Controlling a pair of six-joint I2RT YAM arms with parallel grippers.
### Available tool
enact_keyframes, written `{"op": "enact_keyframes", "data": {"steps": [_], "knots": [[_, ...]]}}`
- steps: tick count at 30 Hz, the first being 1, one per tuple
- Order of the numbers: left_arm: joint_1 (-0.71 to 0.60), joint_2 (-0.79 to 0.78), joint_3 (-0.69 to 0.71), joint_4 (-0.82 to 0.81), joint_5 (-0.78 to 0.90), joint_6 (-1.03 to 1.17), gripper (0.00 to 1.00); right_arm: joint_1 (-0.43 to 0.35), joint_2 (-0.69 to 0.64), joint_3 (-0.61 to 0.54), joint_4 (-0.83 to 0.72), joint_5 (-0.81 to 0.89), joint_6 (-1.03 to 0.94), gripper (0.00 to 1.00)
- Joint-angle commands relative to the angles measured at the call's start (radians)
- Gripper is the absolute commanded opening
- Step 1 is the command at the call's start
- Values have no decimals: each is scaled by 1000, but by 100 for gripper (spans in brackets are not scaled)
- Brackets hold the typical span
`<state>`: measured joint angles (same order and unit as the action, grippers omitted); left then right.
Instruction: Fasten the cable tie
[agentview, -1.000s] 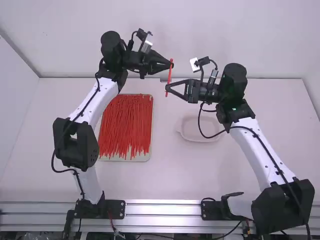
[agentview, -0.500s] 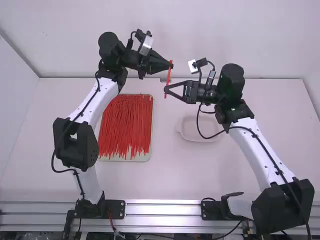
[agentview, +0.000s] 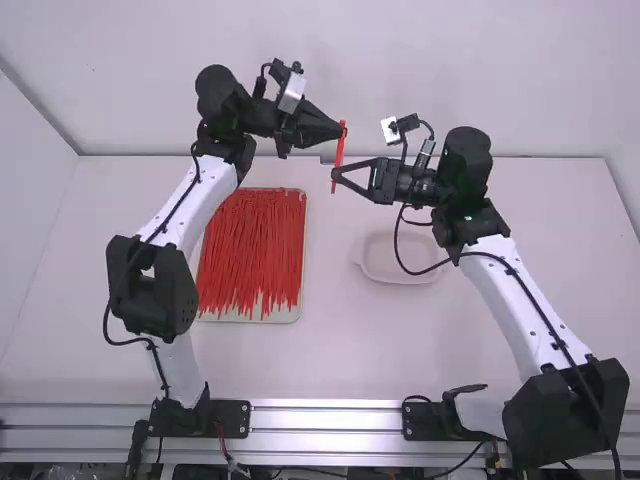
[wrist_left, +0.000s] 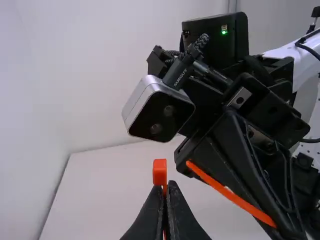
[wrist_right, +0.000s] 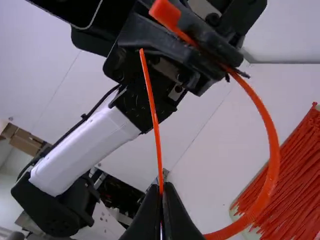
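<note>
Grip check: cable tie is held in the air above the bench, bent in a curve between the arms. Left end effector is clenched on the strap just beside its square head. Right end effector is clenched on the thin tail. Tray of red ties and white dish sit on the bench.

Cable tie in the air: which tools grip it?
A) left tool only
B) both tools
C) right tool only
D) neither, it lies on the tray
B: the left tool pinches the cable tie below its head, and the right tool pinches its tail.
</note>
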<state>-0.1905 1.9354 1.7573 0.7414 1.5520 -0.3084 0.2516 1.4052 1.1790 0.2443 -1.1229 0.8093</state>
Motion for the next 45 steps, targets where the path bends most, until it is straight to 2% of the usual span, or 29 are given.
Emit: {"op": "enact_keyframes", "data": {"steps": [1,29,36,41,45], "knots": [[-23,-2,27,19,13,10,2,5,-4,31,6,-2,5,0],[-27,-2,27,26,14,13,2,-32,-4,33,14,-1,26,0],[-24,-2,27,26,14,14,2,-23,-4,32,78,-2,70,0],[-30,-2,8,23,8,48,2,-24,-5,32,180,-1,138,0],[-30,-2,-7,45,5,44,2,-25,-5,32,191,2,137,0]]}}
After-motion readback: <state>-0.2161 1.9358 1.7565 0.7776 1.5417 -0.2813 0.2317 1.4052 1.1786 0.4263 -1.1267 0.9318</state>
